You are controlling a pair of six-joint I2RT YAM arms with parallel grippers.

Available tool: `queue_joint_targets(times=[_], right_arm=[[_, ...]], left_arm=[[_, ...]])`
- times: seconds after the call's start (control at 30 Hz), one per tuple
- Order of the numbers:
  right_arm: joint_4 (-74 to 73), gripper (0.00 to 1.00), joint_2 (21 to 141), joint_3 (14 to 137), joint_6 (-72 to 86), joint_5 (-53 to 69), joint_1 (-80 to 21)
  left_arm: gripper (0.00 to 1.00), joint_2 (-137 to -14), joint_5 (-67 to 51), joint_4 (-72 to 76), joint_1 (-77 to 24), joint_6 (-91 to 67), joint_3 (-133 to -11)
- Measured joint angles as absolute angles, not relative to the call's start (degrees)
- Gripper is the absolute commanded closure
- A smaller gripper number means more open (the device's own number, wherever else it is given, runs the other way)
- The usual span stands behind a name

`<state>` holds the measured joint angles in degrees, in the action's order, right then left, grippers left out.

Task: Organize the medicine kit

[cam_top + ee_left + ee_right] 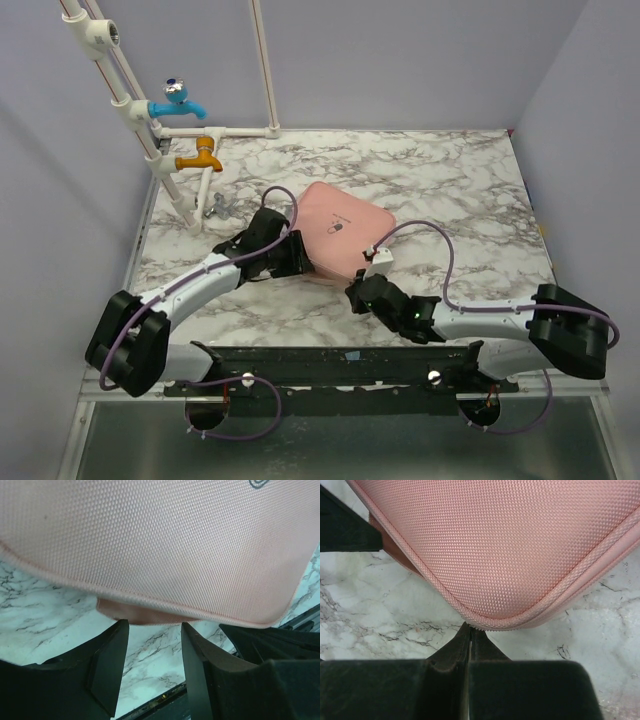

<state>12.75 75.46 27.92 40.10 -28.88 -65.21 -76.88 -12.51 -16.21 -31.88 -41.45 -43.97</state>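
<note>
case: pale pink soft zip case with rounded corners, lid down, mid-way on the white marble table, one corner towards me
room: bare marble far and right of it; white pipe frame with a blue tap, an orange tap and a silver tap crowds far left
my left gripper: jaws parted, tips just short of the case's left edge
my right gripper: clenched tight, tips touching the corner piping
top view only: small pill logo, whole
count: one case, three taps, two grippers

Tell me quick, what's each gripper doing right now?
Left gripper: open, empty, at the medicine kit's edge.
Right gripper: closed at the kit's corner, nothing visibly held.
</note>
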Motion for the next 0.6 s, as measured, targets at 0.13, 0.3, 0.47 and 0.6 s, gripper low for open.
queue_joint_targets(times=[0.13, 0.3, 0.47, 0.6], right_arm=[[13.67, 0.99, 76.66, 28.08, 40.14, -29.08, -65.25], [14.28, 0.99, 77.25, 28.12, 40.47, -29.19, -65.25], [14.26, 0.99, 77.21, 28.12, 40.49, -29.30, -65.25], [13.98, 0.99, 76.88, 28.12, 40.49, -29.30, -65.25]], left_arm=[[0.47, -71.96, -12.25, -17.50, -31.83, -41.54, -42.26], [0.46, -65.54, -9.06, -19.84, -31.57, -41.87, -41.76], [0.47, -64.45, -7.29, -21.61, -31.18, -42.83, -41.76], [0.51, -66.70, -7.01, -23.14, -31.07, -44.16, -41.76]])
